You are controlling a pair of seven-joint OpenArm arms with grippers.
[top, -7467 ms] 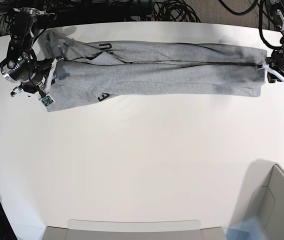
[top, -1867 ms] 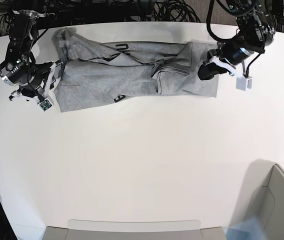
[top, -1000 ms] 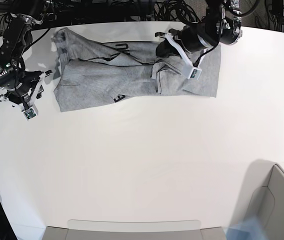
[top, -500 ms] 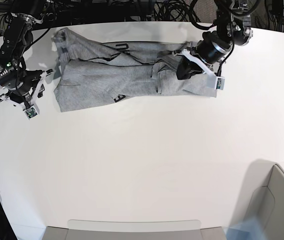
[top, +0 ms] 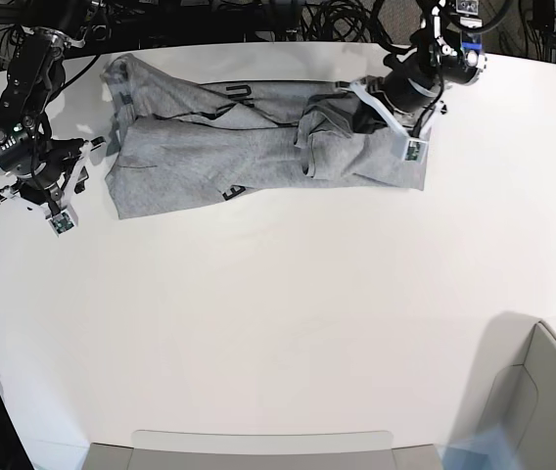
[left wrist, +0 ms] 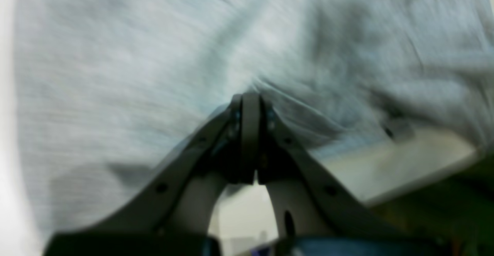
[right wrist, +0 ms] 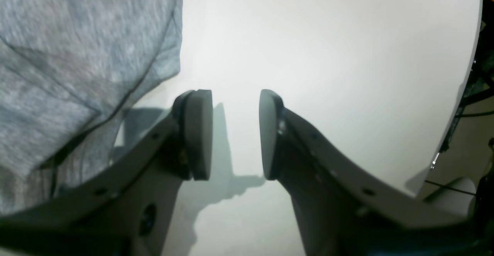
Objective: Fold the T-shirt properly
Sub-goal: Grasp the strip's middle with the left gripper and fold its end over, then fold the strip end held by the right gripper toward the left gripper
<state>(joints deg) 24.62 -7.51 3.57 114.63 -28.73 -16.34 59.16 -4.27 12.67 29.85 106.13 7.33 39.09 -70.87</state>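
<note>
On the white table (top: pixel 288 313) lies one T-shirt (top: pixel 258 147); left gripper (top: pixel 368 116) clenched on it, right gripper (top: pixel 74 181) spread, empty.

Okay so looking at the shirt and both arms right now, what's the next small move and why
Probably lift the shut left gripper clear of the T-shirt: its jaws are pressed together over the bunched folded-in end, which looks rumpled. The right gripper hangs open over bare table, holding nothing.
</note>
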